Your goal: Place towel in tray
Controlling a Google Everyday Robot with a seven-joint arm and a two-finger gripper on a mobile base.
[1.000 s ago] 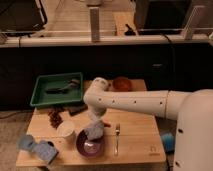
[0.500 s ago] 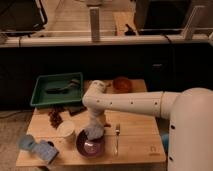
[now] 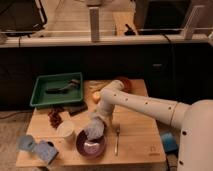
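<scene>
Over at the front-left corner of the worktop (image 3: 135,127) two pale blue things (image 3: 37,147) are lying side by side, too blurred for me to name. The green tray (image 3: 47,82) is sitting at the back-left corner, holding only some dark objects (image 3: 62,88) I cannot identify; the towel is not lying in it. Just in front of the tray a reddish cluster (image 3: 54,119) is lying on the wood, and a white cup (image 3: 66,131) is standing beside it toward the front edge. Next comes a purple bowl (image 3: 90,149) near the front edge, and the towel (image 3: 93,132) is bunching into a grey-blue lump right over the bowl's back rim, so crumpled that it is showing me no clear long axis or heading. The gripper (image 3: 98,123) is pressing into the top of that lump, and I cannot tell whether it is clamping the cloth. A fork (image 3: 117,137) is lying right of the bowl, pointing front to back. A brown bowl (image 3: 127,82) is peeking out at the back edge. Compared with a second ago, the arm (image 3: 145,102) is bending farther right, now partly covering that brown bowl, while the towel is hardly shifting.
</scene>
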